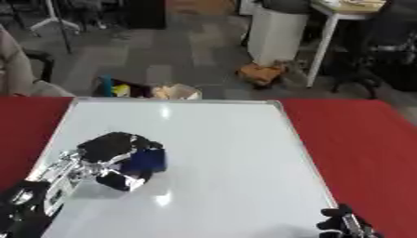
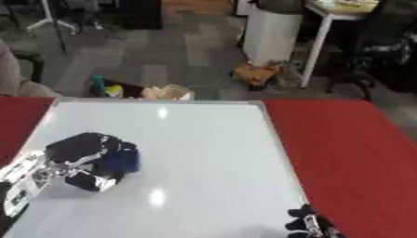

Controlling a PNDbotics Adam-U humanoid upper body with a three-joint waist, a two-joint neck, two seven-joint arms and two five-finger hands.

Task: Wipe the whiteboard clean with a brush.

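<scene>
My left hand has its fingers curled round the blue brush, which sits on the left part of the whiteboard. My right hand shows only fingertips at the lower edge; I cannot tell their state. The left eye view shows more of my left forearm.

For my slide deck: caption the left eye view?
Left robot hand holds a blue brush on the whiteboard.
</scene>
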